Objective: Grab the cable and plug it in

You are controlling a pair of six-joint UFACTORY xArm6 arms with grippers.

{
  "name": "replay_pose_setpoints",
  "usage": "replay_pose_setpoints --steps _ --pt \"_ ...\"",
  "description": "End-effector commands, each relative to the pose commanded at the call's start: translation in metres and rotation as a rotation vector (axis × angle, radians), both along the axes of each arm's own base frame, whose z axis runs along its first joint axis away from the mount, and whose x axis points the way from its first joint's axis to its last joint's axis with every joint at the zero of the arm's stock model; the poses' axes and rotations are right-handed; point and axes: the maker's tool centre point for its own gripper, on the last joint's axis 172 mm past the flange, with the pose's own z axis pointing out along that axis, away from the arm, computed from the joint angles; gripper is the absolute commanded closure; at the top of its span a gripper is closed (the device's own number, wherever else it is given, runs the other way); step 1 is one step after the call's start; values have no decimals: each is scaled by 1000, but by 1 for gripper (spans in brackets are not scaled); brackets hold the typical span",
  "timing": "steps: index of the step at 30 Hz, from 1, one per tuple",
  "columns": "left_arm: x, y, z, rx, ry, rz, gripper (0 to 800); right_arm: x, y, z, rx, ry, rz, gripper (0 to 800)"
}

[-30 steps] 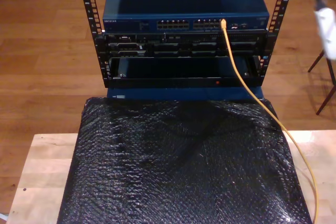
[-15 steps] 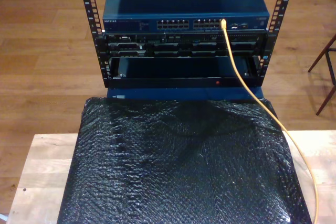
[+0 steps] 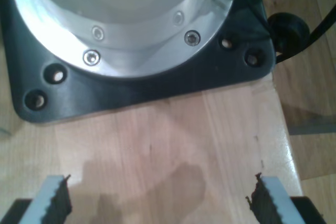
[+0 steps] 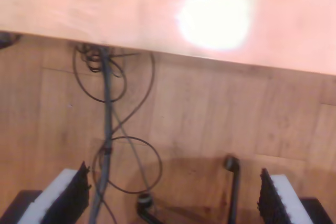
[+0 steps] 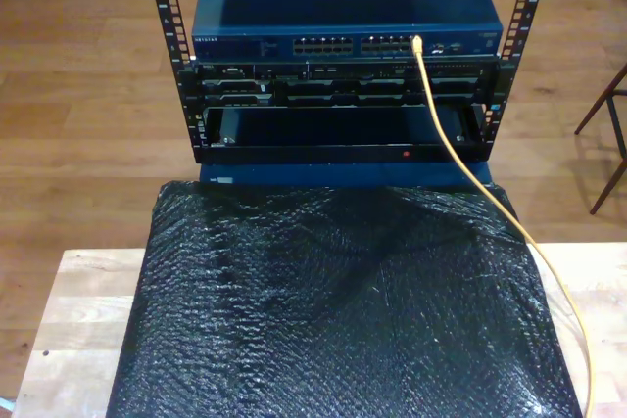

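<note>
Already the cable [image 5: 460,159] sits with its tip in a port on the blue switch [image 5: 343,7] atop the rack [image 5: 343,95], toward the exterior view's right, and trails down across the far corner of the black bubble-wrap mat [image 5: 333,310] and over the bare desktop on that same side. A second ago a blurred white shape, perhaps an arm, showed at the exterior view's upper right; it has gone, so I judge the plugging done and the arms pulled back. My first gripper [image 3: 157,203] is spread wide and holds nothing, above bare wood beside a black-and-metal arm base [image 3: 131,40]. My second gripper [image 4: 170,198] is likewise spread and empty, over the floor and loose dark wires [image 4: 107,129]. One cable, one switch, one mat, two grippers.
</note>
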Motion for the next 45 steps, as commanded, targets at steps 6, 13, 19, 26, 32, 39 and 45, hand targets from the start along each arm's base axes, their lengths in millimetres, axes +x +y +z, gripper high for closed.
replay_pose_setpoints --steps 6,13,19,26,32,39,45 --pt "0 0 0 0 0 0 0 -55 15 -24 18 45 -8 0" --pt "0 0 0 2 0 0 0 -94 48 -63 114 52 -49 0" --pt "0 0 0 0 -1 -1 0 -103 71 -92 157 61 -72 0" --pt "0 0 0 2 0 0 0 -104 68 -118 108 54 -67 1" --pt "0 0 0 2 0 0 0 -104 71 -120 111 49 -43 0" --pt "0 0 0 2 0 0 0 -109 81 -142 109 61 -26 0" --pt "0 0 0 2 0 0 0 -109 85 -161 82 57 -22 0"
